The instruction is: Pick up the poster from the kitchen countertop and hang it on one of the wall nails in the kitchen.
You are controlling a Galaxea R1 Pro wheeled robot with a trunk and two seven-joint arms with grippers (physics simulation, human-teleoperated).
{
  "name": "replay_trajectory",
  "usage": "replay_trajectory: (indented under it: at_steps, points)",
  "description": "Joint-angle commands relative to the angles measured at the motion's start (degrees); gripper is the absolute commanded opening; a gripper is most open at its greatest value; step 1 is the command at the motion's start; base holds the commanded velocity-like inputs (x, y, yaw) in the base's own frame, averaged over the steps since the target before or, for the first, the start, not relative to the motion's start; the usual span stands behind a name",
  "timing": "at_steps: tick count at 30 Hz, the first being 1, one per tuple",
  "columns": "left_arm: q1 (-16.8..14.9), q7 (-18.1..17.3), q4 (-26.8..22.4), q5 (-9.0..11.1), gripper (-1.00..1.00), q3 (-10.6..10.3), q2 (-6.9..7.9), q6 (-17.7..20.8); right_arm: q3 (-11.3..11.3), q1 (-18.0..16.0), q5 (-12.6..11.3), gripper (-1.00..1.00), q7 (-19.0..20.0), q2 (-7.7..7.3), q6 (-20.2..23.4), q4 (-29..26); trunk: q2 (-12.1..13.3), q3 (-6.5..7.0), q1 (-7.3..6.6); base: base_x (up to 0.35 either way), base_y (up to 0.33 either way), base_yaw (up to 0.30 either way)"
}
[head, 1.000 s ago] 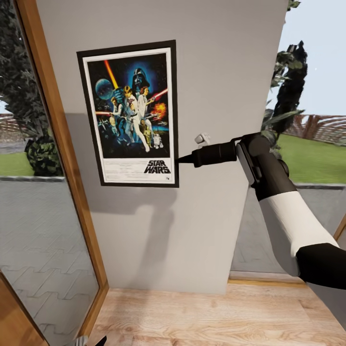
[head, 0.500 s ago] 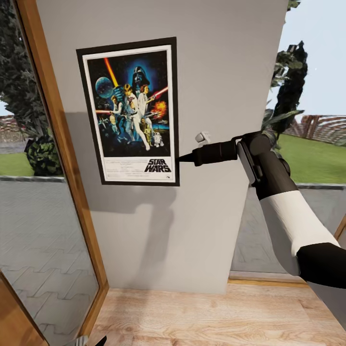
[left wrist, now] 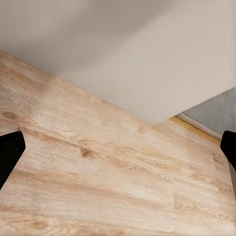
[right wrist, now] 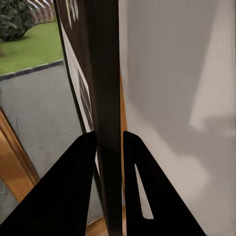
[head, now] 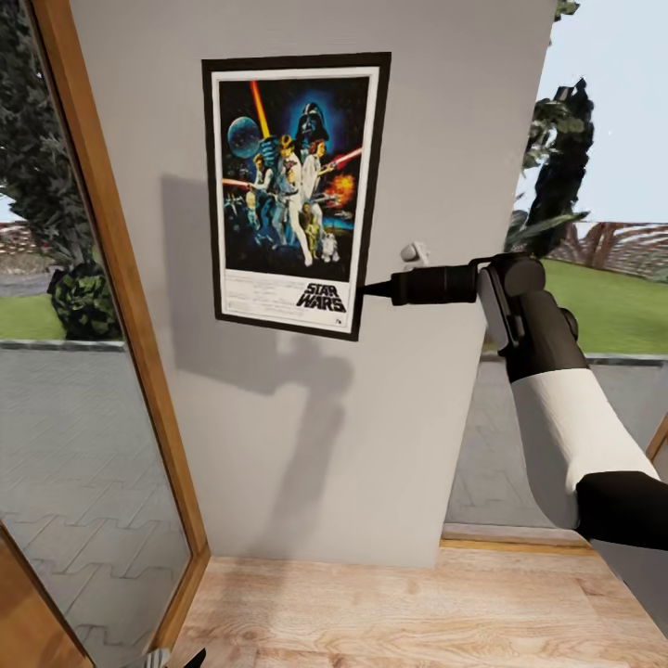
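The upright rectangular Star Wars poster point(head: 295, 193), thin black frame and white border around colourful figures on dark blue, hangs slightly tilted in front of the plain light-grey wall panel point(head: 436, 139), high up and nearer the panel's left edge, by the wooden window frame point(head: 121, 278). The right gripper point(head: 366, 289) is clenched on the poster's right edge close to its lower corner; in the right wrist view the two black fingers point(right wrist: 78, 187) pinch the dark frame edge point(right wrist: 105, 98) between them.

No nail head can be made out on the panel, so the main risk is releasing before the poster has actually caught: it would drop to the wooden floor point(head: 371, 612). A grip so low and off-centre also lets the poster swing or twist.

The right arm reaches out nearly level, forearm rising from the lower right. The left gripper point(left wrist: 118, 152) is spread wide, pointing at the floor.
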Motion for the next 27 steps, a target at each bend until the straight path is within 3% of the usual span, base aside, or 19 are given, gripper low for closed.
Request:
replay_trajectory:
  at_steps: [1, 27]
  points:
    - [-0.02, -0.07, 0.05, 0.35, 1.0, -0.48, 0.0, -0.34, -0.14, 0.0, -0.11, -1.0, 0.23, -0.06, 0.4, -0.11, -0.04, -0.03, 0.02, 0.0, 0.0, 0.0]
    - [-0.02, -0.08, 0.05, 0.35, 1.0, -0.48, 0.0, -0.34, -0.41, 0.49, -0.07, -1.0, 0.28, -0.08, 0.55, -0.46, -0.04, -0.03, 0.02, 0.0, 0.0, 0.0]
